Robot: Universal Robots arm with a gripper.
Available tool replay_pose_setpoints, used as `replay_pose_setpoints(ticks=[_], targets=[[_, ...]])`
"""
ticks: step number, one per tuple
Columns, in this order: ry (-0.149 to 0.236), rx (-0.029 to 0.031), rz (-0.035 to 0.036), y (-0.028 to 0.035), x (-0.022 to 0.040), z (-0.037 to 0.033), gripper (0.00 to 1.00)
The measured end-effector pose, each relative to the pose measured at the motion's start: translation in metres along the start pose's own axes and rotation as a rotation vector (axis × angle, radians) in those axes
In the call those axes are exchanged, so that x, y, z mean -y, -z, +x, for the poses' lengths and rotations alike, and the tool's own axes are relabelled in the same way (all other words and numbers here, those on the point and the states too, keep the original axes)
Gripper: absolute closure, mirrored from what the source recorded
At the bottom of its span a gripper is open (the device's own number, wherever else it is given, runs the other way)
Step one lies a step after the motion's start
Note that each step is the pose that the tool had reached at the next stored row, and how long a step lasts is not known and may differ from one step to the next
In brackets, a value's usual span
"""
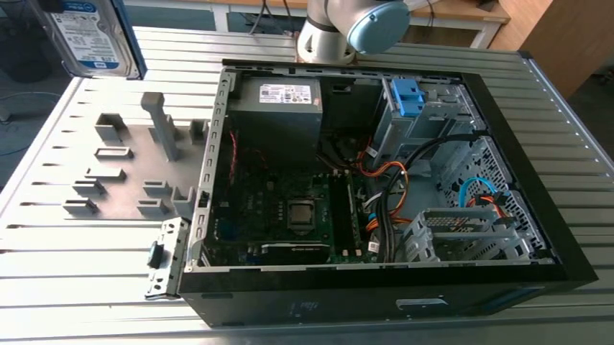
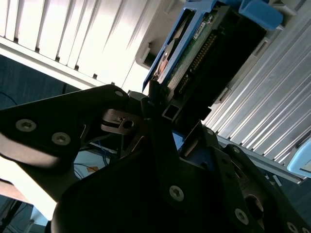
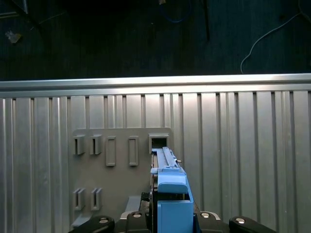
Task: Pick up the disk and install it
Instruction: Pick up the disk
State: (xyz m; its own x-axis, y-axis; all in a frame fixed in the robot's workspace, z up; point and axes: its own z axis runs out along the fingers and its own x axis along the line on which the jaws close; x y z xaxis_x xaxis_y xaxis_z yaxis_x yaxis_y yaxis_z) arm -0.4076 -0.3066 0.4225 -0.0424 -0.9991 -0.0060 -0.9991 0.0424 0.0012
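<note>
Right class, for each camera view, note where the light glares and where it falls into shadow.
Exterior view: glare washes out the slatted table near the disk; the computer case interior is dim. Second wrist view: bright slats behind, the pincer is nearly a silhouette. First wrist view: table evenly lit, floor beyond dark.

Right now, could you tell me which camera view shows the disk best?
The exterior view: the disk shows its labelled face at that view's upper left. Both wrist views show it nearly edge-on, with its blue frame.
</note>
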Motion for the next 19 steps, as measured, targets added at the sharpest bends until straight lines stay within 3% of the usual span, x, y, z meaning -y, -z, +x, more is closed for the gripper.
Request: replay_pose_setpoints(ticks=[19], targets=[[0.0,0.0,0.0,0.017,0.0,-0.0001,0.64]])
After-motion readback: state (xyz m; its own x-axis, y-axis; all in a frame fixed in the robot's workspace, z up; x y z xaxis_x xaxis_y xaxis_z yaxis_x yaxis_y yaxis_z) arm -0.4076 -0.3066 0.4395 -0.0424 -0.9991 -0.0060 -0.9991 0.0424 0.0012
